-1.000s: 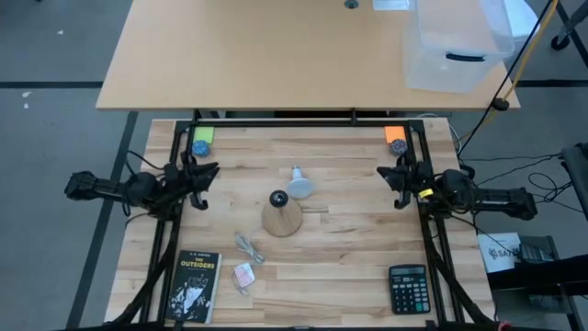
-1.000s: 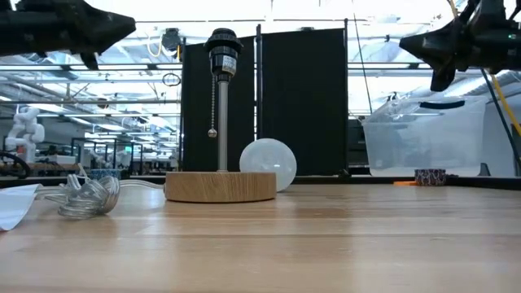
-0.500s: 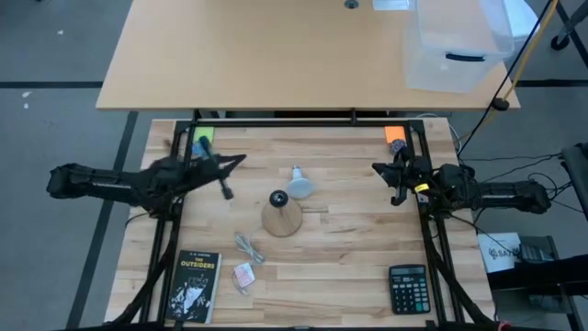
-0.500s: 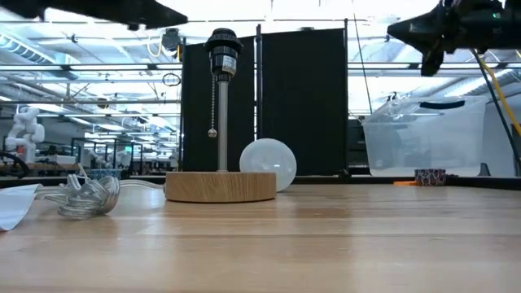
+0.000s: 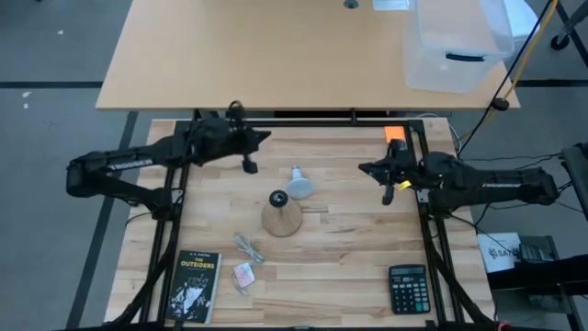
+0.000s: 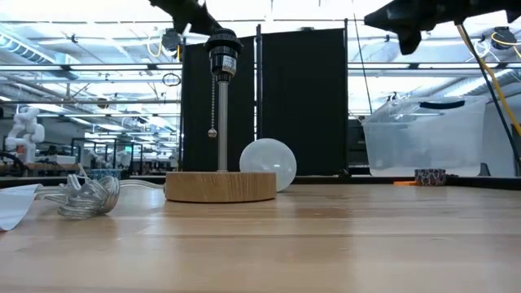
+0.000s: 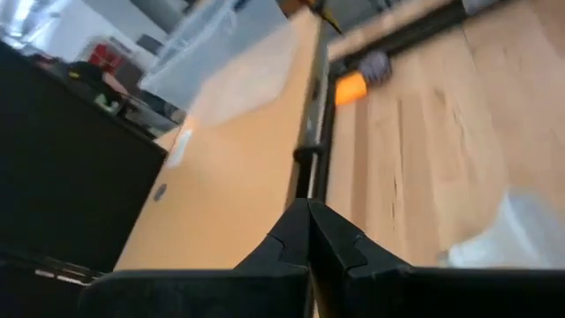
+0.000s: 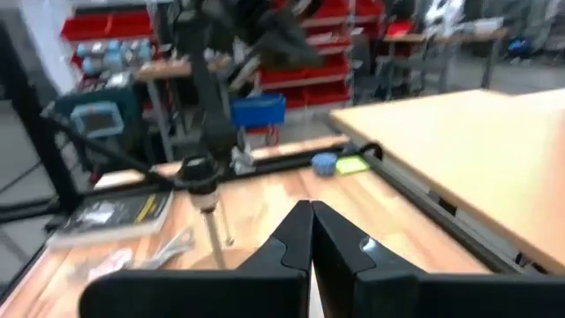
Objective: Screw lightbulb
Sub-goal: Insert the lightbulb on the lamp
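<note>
White lightbulb point(image 5: 299, 185) lies on the table, base pointing away from the wooden stand point(image 5: 281, 219) beside it; clenched, empty left end effector point(image 5: 248, 166) hovers nearer than clenched right end effector point(image 5: 387, 195)

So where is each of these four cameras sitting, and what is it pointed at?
High view: overhead, straight down; both arms, lightbulb, lamp stand.
Low view: table height, level across; lamp stand, lightbulb, arms overhead.
Left wrist view: on left arm; its shut left gripper, table's far edge.
Right wrist view: on right arm; its shut right gripper.
Shared: stand, high and low.
</note>
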Available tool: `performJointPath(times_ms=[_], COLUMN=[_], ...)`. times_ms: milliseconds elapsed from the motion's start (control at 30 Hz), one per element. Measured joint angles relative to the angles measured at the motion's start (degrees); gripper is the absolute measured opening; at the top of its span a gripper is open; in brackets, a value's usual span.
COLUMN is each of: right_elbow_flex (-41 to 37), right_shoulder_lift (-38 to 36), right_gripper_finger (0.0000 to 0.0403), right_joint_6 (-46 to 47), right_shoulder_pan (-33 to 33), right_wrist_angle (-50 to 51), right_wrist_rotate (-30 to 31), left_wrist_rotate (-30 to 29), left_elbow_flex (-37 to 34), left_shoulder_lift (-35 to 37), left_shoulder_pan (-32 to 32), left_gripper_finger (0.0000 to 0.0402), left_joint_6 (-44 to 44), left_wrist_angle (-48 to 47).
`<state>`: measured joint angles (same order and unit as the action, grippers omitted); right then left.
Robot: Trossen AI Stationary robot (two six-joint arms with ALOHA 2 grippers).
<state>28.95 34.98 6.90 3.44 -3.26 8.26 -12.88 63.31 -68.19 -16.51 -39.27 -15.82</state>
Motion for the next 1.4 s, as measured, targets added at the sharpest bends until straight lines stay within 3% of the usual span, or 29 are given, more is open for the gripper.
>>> performJointPath(times_ms=[267,533,900,1167,1400], right_elbow_flex=[2.76,3.10,3.12,3.12,3.12], right_shoulder_lift=[6.30,7.24,7.24,7.24,7.24], right_gripper_finger=[0.0000,0.0000,0.0000,0.0000,0.0000], right_joint_6=[-0.65,-0.73,-0.28,-0.07,-0.27], right_shoulder_pan=[0.00,0.00,0.00,0.00,0.00], right_wrist_angle=[1.10,1.11,1.41,1.39,1.32], right_wrist_rotate=[-1.19,-0.98,-1.11,-1.11,-1.08], left_wrist_rotate=[15.06,21.93,24.72,33.32,33.90], left_elbow_flex=[1.53,1.53,1.51,1.51,1.51], left_shoulder_lift=[-6.31,-12.73,-25.18,-29.88,-33.94], left_shoulder_pan=[-9.73,-15.62,-16.25,-16.09,-14.71], left_gripper_finger=[0.0003,0.0066,0.0119,0.0154,0.0182], left_joint_6=[-15.74,-21.28,-23.25,-29.31,-30.61], left_wrist_angle=[-2.35,-2.43,-0.92,0.22,2.31])
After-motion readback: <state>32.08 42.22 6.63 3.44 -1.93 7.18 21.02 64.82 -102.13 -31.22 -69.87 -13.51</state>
